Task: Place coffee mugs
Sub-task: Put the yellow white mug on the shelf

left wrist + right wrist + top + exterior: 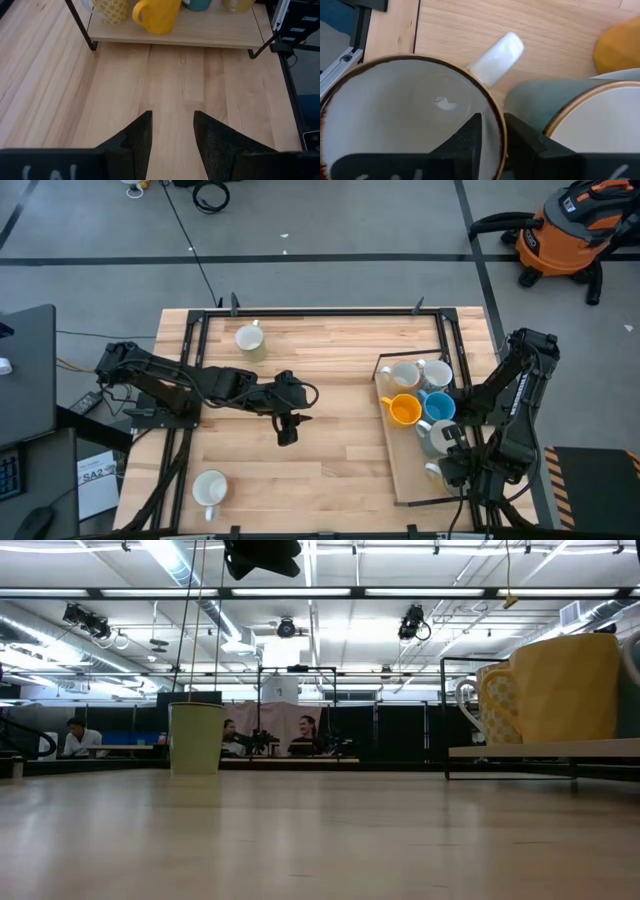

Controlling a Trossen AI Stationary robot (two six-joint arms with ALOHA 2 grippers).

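On the table's right side a wooden tray holds several coffee mugs: two cream ones, a yellow one, a blue one and a grey-green one. At the tray's near end stands a white mug with a brown rim. My right gripper points down over it, open. One finger is inside its wall and one outside, and the rim runs through the gap. My left gripper hangs open above the table's middle, nothing between its fingers.
Two more mugs stand on the bare table: a pale one near the far edge and a white one near the front left. A dark frame edges the table. Between the left gripper and the tray lies bare wood.
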